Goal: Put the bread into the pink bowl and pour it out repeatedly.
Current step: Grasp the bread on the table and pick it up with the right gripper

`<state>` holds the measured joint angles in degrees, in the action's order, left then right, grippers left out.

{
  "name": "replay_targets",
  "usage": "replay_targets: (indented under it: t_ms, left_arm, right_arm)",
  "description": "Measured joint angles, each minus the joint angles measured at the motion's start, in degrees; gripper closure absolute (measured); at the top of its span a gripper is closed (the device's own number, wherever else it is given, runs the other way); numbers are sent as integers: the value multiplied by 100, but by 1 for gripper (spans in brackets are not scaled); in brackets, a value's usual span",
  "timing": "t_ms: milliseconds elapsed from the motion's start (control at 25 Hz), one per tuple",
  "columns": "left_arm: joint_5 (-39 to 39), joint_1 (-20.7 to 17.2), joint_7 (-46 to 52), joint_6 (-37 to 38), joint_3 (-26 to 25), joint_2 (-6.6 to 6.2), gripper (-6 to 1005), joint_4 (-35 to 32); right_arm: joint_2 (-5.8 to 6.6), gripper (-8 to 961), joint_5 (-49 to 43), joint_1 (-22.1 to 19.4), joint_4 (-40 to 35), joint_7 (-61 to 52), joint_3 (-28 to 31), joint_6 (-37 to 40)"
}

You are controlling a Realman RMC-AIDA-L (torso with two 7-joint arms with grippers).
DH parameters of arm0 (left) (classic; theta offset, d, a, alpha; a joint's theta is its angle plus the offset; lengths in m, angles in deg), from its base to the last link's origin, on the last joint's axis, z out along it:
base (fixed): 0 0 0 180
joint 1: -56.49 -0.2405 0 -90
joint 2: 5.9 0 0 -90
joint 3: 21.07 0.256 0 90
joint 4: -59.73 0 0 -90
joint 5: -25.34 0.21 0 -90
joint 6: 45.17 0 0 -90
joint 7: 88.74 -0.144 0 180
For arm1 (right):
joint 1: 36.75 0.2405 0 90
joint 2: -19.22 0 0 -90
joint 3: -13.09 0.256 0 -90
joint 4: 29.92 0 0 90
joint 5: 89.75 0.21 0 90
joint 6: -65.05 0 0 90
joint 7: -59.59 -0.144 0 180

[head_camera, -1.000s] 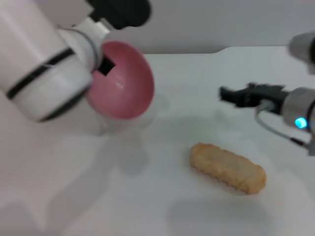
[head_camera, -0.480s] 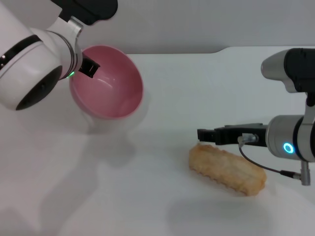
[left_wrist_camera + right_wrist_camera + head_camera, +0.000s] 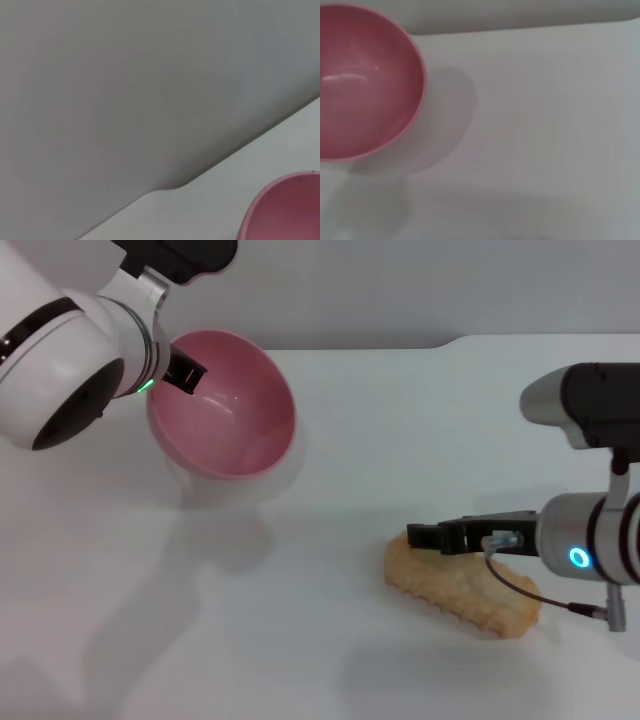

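Bread: we see an oblong toy loaf (image 3: pixel 462 589), tan and matte, with a ridged, scalloped lower edge, lying on the smooth white tabletop (image 3: pixel 300 640) in the right half of the head view.
Bread axis: its long axis runs from the upper left, towards the table's middle, down to the lower right, towards the robot's right side.
Bowl: we see a round, smooth, plain pink plastic bowl (image 3: pixel 225 405) (image 3: pixel 362 80) (image 3: pixel 282 207), glossy inside, held up at the left and tilted so its opening faces the middle of the table; nothing lies inside it.
Left gripper: the left gripper (image 3: pixel 183 373) grips the bowl at its rim, one dark finger showing inside the wall.
Right gripper: the right gripper (image 3: pixel 425 537), black and slim, reaches in from the right and sits at the far upper edge of the loaf; its jaws are open, but we cannot tell whether they touch the loaf.
Spacing: bowl and loaf are well apart.
Backdrop: a plain grey wall (image 3: pixel 150 75) rises behind the table's far edge.
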<state>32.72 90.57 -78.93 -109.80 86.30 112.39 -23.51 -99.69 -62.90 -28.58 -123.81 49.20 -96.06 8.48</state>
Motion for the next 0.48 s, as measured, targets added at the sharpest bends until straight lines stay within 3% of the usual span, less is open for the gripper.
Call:
replay_targets:
  t_ms: [480]
  left_arm:
    - [-21, 86, -34, -11, -13, -6, 953, -3]
  right_arm:
    - [2, 223, 624, 544, 1243, 192, -218, 617]
